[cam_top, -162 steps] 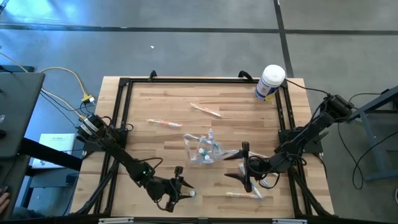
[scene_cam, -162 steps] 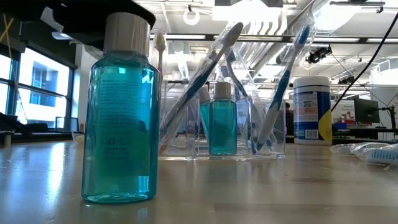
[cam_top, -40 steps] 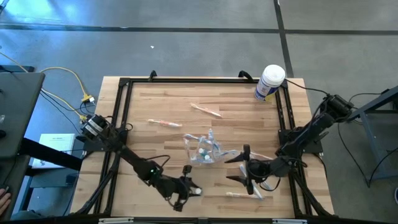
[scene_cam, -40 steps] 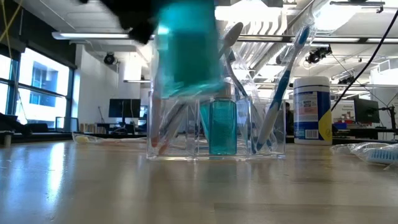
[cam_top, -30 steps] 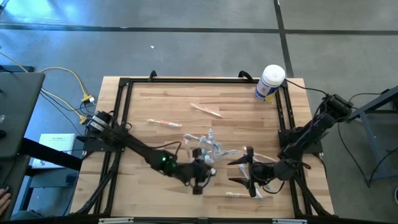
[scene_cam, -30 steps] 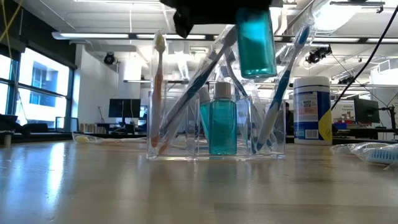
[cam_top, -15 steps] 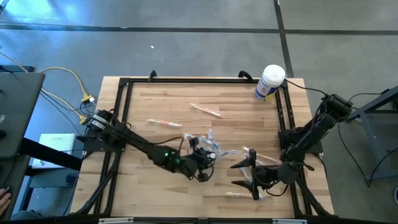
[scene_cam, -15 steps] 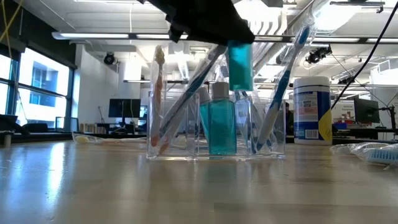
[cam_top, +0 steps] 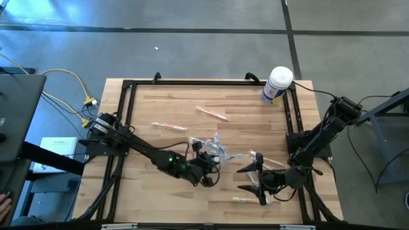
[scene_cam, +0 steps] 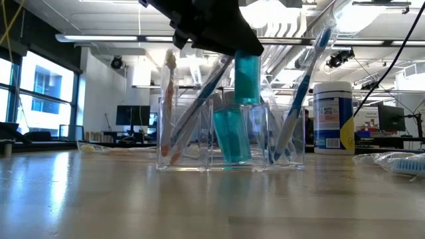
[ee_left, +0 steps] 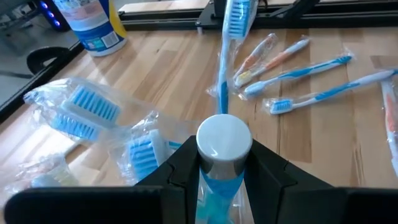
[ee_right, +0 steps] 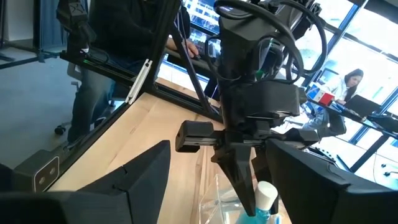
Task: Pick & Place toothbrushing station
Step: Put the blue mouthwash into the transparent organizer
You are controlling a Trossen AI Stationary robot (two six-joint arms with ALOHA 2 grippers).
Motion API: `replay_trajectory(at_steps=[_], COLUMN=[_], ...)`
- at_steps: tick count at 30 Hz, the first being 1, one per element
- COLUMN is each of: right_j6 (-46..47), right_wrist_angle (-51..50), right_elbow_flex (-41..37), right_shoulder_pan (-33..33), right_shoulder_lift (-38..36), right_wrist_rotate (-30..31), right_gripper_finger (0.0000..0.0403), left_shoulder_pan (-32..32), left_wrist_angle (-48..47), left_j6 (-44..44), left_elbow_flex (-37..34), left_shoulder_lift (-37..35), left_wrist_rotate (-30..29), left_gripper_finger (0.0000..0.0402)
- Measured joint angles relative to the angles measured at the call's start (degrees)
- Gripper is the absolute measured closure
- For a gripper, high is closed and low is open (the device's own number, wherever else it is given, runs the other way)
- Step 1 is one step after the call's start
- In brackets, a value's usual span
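Observation:
The toothbrushing station (cam_top: 206,152), a clear plastic holder (scene_cam: 192,133), stands mid-table on its base with several toothbrushes and a teal bottle (scene_cam: 231,138) in it. My left gripper (cam_top: 208,170) hovers just over it, shut on a second teal bottle (scene_cam: 247,76) with a white cap (ee_left: 224,140). This bottle hangs over the holder's middle compartment, its base about level with the rim. My right gripper (cam_top: 245,179) waits open to the holder's right, level, with nothing between its fingers (ee_right: 143,177). My left gripper pinches the teal bottle between its two fingers (ee_left: 185,171), just under the cap at the bottle's neck (ee_left: 219,177). The fingers come slanting down from the table's left. The bottle hangs below them (scene_cam: 247,86), roughly upright, clear of the table.
A white tub with a blue label (cam_top: 278,84) stands at the far right corner. Loose toothbrushes (cam_top: 211,113) (cam_top: 169,126) lie on the far side of the holder, and another (cam_top: 251,200) lies near the front right. Wrapped brush packs (ee_left: 74,112) lie right of the holder.
My left gripper has carried the teal bottle toward the far edge and a little up, to over the holder's middle, tipping as it went. The bottle has stayed in its hold. The bottle standing in the holder now leans where it stood upright before.

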Motion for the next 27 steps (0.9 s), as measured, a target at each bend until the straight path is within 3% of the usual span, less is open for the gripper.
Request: replay_trajectory(at_steps=[16, 23, 27], right_j6=[0.2, 0.2, 0.2], right_wrist_angle=[-0.2, -0.4, -0.4], right_elbow_flex=[0.0, 0.0, 0.0], right_shoulder_pan=[0.0, 0.0, 0.0], right_shoulder_lift=[0.0, 0.0, 0.0], right_wrist_rotate=[0.0, 0.0, 0.0], right_gripper_finger=[0.0145, 0.0145, 0.0145], left_shoulder_pan=[0.0, -1.1, -1.7], left_wrist_angle=[-1.8, -1.0, -0.2], left_j6=[-1.6, -0.4, 2.6], left_elbow_flex=[-0.1, -0.1, -0.1], left_shoulder_lift=[3.0, 2.6, 2.6], left_wrist_rotate=[5.1, 6.1, 5.9], left_gripper_finger=[0.0313, 0.0235, 0.0213])
